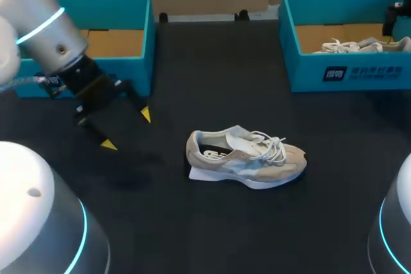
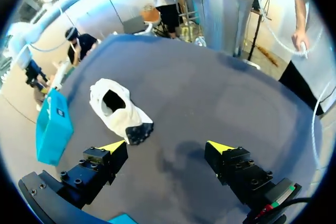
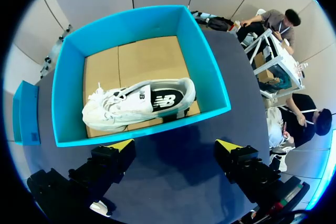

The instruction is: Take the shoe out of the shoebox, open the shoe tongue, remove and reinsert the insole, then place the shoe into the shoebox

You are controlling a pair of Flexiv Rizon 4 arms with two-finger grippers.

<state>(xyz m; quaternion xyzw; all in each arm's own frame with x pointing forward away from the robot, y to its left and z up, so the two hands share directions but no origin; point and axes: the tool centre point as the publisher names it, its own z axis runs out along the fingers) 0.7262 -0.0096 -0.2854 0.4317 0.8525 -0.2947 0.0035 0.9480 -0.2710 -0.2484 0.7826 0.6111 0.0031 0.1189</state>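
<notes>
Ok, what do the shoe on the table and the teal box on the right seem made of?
The shoe looks like suede with mesh: matte beige upper, white foam-looking sole. The box is likely cardboard: matte teal walls, bare brown floor inside.

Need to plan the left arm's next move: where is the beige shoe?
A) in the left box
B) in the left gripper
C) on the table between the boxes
C: the shoe lies on the table, apart from the open left gripper.
</notes>
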